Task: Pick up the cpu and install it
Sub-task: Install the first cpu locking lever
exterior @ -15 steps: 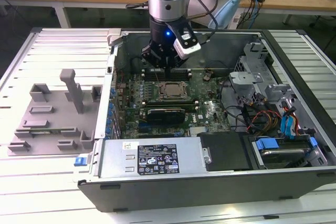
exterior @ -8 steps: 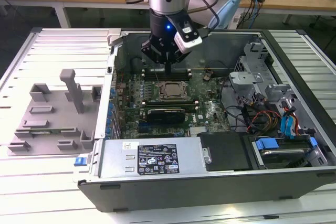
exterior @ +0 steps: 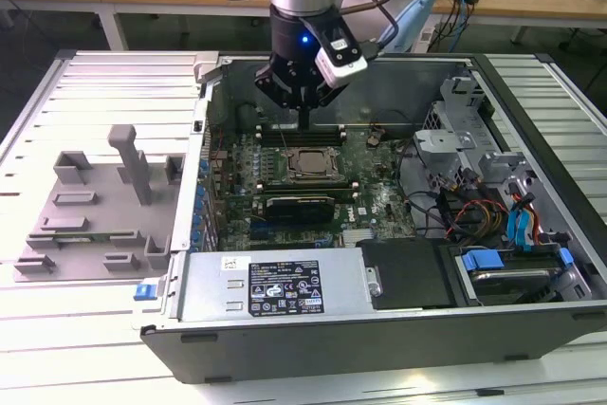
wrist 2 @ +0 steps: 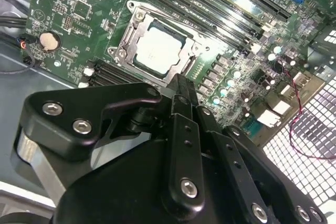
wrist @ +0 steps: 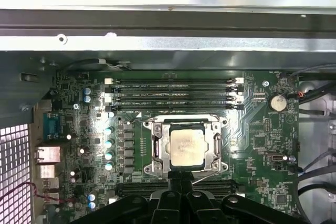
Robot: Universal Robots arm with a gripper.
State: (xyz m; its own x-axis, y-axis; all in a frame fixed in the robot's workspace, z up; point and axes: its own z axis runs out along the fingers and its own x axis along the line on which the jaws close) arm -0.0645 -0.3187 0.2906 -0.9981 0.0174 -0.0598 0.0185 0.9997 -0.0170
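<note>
The cpu (exterior: 308,162) lies flat in its socket on the green motherboard (exterior: 375,198), silvery top up, inside the metal socket frame. In both wrist views the cpu (wrist 2: 157,50) (wrist: 187,147) sits square in the frame with nothing on it. My gripper (exterior: 303,120) hangs inside the open computer case, just above the socket's edge on the side of the memory slots. Its black fingers (wrist 2: 181,90) are pressed together into one narrow bar and hold nothing. The fingertips (wrist: 181,181) stand a little short of the cpu, not touching it.
Memory slots (wrist: 173,94) run beside the socket. A grey plastic fixture (exterior: 104,206) stands on the table at the exterior view's left. A drive cage with cables (exterior: 484,196) and a power supply (exterior: 275,284) line the case (exterior: 531,320).
</note>
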